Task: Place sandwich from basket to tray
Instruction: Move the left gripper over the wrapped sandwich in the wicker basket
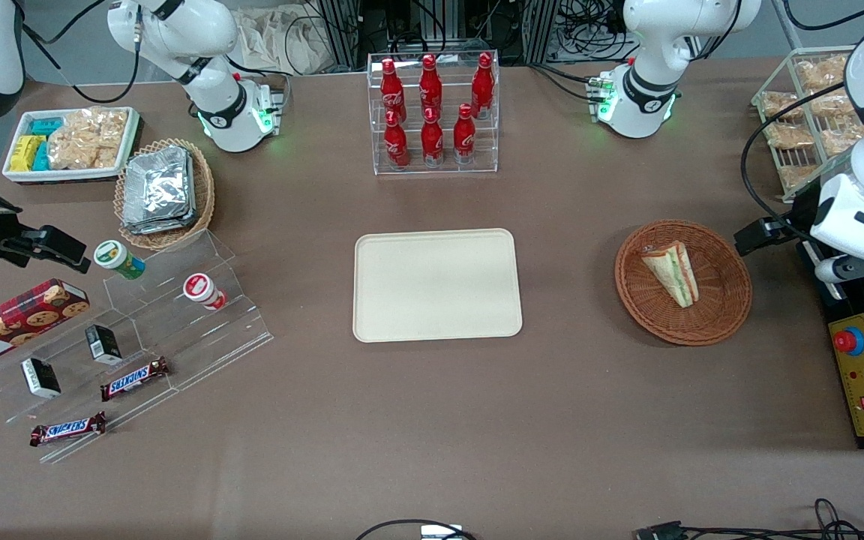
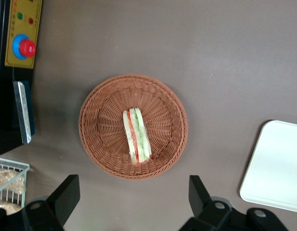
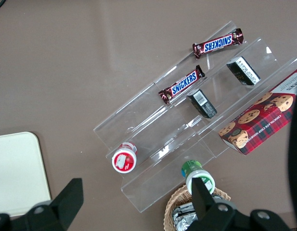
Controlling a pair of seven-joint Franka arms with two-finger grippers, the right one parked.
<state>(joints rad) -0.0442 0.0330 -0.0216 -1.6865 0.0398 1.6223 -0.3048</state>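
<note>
The cream tray (image 1: 437, 285) sits bare mid-table. The sandwich (image 1: 672, 273) lies in the reddish wicker basket (image 1: 724, 315), toward the working arm's end. The left gripper (image 2: 131, 202) hovers high, jaws spread; it should centre over the wedge, descend, and pinch the bread faces.

The wrapped sandwich (image 1: 672, 273) lies in the brown wicker basket (image 1: 724, 315), well apart from the cream tray (image 1: 436, 285)

The left arm hangs at the working end of the bench, its pincer (image 2: 131, 202) pointing down, fingers (image 2: 66, 192) spread wide, holding nothing.
</note>
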